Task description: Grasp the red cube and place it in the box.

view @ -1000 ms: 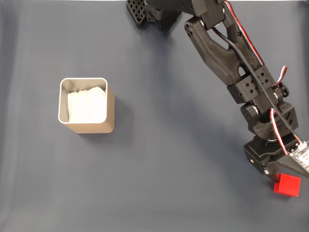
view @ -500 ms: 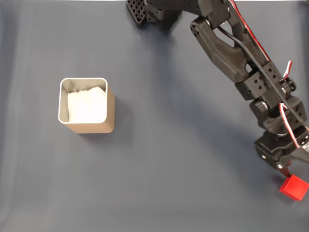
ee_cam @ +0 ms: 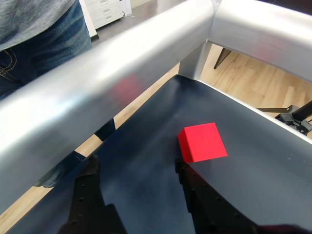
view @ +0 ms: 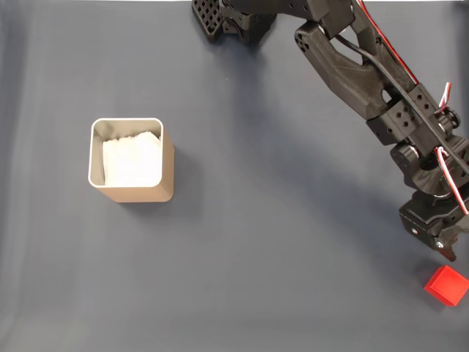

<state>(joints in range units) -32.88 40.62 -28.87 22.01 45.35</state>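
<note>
One red cube (view: 445, 284), one box (view: 130, 160), one arm with one claw (ee_cam: 136, 168). In the fixed view the cube sits on the dark blue-grey worktop (view: 278, 242) near the lower right corner, flat on one face, nothing touching it. The box stands upright at the left of centre, well apart from the cube, tan walls, pale rim, white lining (view: 132, 160) showing inside; no cube in it. The black arm (view: 366, 73) runs from the top centre down to the right edge, red and white wires along it, and its end hangs just above and slightly left of the cube, apart from it.

In the wrist view the claw's two dark fingers (ee_cam: 85, 190) come in from the bottom edge with a clear gap between them, so the claw is parted fairly wide and holds nothing. The cube (ee_cam: 202, 142) lies just beyond the right-hand finger tip, near it, slightly off to the right of the gap rather than inside it; contact with that finger cannot be told. Also in the wrist view: a shiny metal rail (ee_cam: 122, 68) crossing the frame at the worktop's edge with a faint red reflection on it, a wooden floor (ee_cam: 248, 80) beyond, and a person's jeans-clad legs (ee_cam: 44, 44) at upper left.
</note>
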